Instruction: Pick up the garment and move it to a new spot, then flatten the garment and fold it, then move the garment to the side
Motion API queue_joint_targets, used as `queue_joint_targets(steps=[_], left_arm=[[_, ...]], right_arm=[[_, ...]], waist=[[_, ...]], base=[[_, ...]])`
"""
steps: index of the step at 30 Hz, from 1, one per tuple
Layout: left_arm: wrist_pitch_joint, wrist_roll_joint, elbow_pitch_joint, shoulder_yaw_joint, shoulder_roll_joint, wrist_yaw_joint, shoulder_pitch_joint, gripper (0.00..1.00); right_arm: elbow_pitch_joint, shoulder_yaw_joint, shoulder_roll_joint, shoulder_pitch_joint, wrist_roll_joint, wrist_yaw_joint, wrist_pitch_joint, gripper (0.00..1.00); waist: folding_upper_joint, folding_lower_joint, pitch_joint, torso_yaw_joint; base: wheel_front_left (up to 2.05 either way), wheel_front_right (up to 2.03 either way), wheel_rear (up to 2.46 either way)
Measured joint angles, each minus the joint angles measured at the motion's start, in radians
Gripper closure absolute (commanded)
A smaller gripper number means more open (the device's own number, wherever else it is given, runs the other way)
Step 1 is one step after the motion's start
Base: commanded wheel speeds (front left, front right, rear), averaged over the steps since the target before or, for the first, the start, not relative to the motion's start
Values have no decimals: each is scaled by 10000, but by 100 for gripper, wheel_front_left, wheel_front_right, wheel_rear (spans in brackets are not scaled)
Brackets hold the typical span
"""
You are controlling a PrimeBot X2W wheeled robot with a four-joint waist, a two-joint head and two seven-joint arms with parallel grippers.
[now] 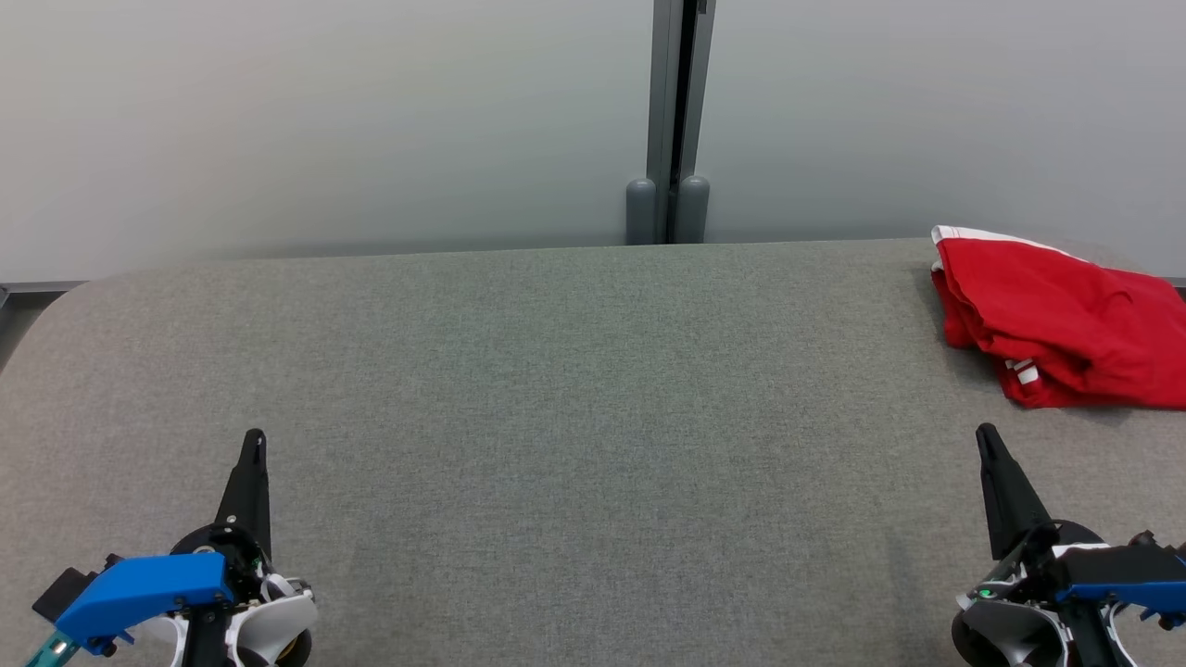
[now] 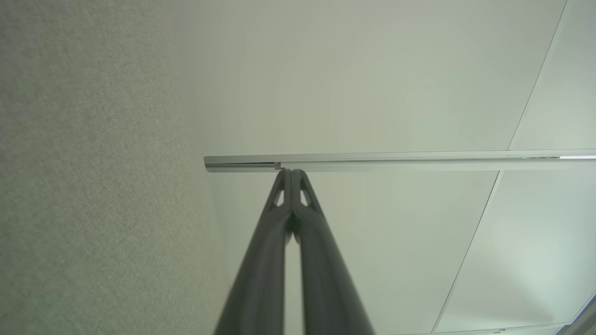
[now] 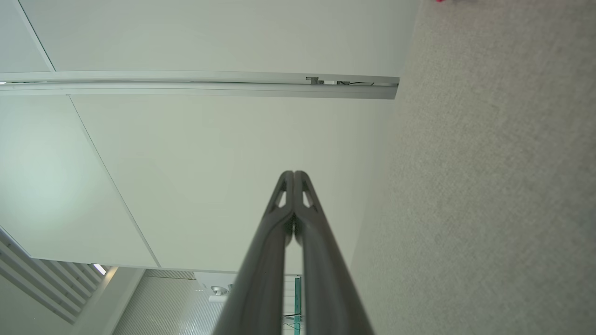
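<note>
The garment [image 1: 1066,320] is red with white trim and lies bunched at the far right of the grey fabric table [image 1: 574,389], partly cut off by the head view's right edge. My left gripper [image 1: 253,440] rests at the lower left, shut and empty, far from the garment. At the lower right my right gripper [image 1: 985,435] is also shut and empty, a short way in front of the garment. In the left wrist view my left gripper [image 2: 292,172] has its fingertips pressed together. The right wrist view shows my right gripper [image 3: 293,173] the same way, with a sliver of the garment [image 3: 440,1] at the top edge.
A pale wall with a vertical grey metal post [image 1: 676,120] stands behind the table's far edge. The table's left corner is rounded [image 1: 56,306]. Wide bare fabric stretches between the two grippers.
</note>
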Motion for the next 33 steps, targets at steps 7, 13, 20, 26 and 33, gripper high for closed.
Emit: queue_joint_targets(steps=[7, 13, 20, 26, 33], left_arm=[[0, 0, 0, 0, 0, 0, 0, 100], [0, 0, 0, 0, 0, 0, 0, 100], [0, 0, 0, 0, 0, 0, 0, 100], [0, 0, 0, 0, 0, 0, 0, 100], [0, 0, 0, 0, 0, 0, 0, 100]], right_arm=[[0, 0, 0, 0, 0, 0, 0, 100], [0, 0, 0, 0, 0, 0, 0, 100], [0, 0, 0, 0, 0, 0, 0, 100], [0, 0, 0, 0, 0, 0, 0, 100], [0, 0, 0, 0, 0, 0, 0, 100]], waist=[[0, 0, 0, 0], [0, 0, 0, 0], [0, 0, 0, 0], [0, 0, 0, 0], [0, 0, 0, 0]], base=[[0, 0, 0], [0, 0, 0], [0, 0, 0], [0, 0, 0], [0, 0, 0]])
